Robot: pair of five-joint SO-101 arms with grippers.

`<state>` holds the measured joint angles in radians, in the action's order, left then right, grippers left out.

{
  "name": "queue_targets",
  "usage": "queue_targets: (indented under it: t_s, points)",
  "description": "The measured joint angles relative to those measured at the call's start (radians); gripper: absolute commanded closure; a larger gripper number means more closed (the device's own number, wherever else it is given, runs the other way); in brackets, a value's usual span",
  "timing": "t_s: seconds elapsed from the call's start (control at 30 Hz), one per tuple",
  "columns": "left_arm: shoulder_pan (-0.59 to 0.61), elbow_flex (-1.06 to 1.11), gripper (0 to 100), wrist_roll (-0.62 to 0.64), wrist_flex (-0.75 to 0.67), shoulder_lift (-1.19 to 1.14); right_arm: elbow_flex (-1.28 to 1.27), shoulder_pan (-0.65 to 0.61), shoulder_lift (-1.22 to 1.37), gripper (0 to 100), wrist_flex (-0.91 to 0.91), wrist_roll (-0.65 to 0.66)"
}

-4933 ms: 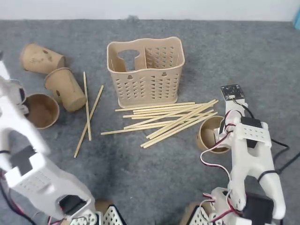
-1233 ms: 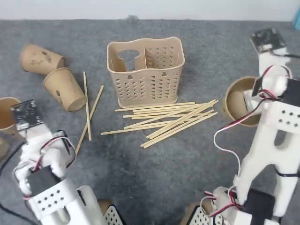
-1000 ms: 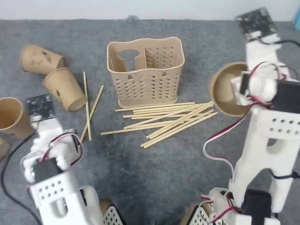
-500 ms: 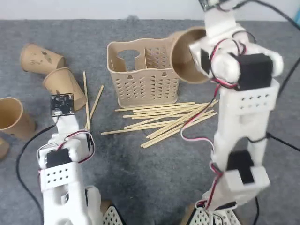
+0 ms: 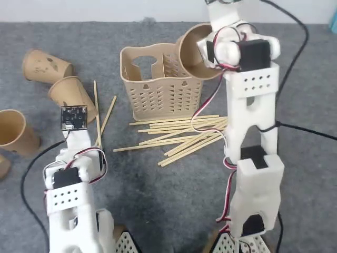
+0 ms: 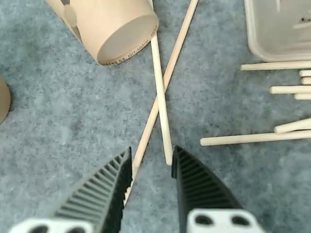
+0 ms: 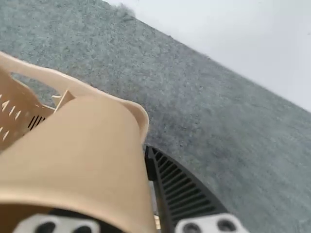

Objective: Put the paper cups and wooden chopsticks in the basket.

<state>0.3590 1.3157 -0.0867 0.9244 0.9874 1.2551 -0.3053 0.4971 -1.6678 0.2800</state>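
The brown paper cup is pinched at its rim by your right gripper. It is held tipped on its side above the right end of the beige perforated plastic basket, with its mouth turned up towards the high camera. Your left gripper hangs with jaws spread over the near ends of two crossed wooden chopsticks on the grey carpet. Another tipped-over paper cup lies just beside them. A larger pile of chopsticks lies in front of the basket.
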Motion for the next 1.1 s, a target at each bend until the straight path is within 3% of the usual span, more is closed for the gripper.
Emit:
queue_targets:
  t_s: [0.23, 0.43, 0.8, 1.1]
  points:
    - [0.0, 0.0, 87, -0.003, 0.0, 0.0, 0.0, -0.046, 0.058, 98.0, 0.02, 0.0]
    - [0.0, 0.009, 87, -0.003, 0.0, 0.0, 0.0, -0.046, 0.098, 84.4, 0.029, 0.0]
    - [0.0, 0.009, 87, -0.003, 0.0, 0.0, 0.112, -0.048, 0.083, 83.9, 0.028, -0.026]
    - [0.0, 0.009, 87, -0.003, 0.0, 0.0, 0.19, -0.048, -0.127, 84.5, -0.077, -0.055]
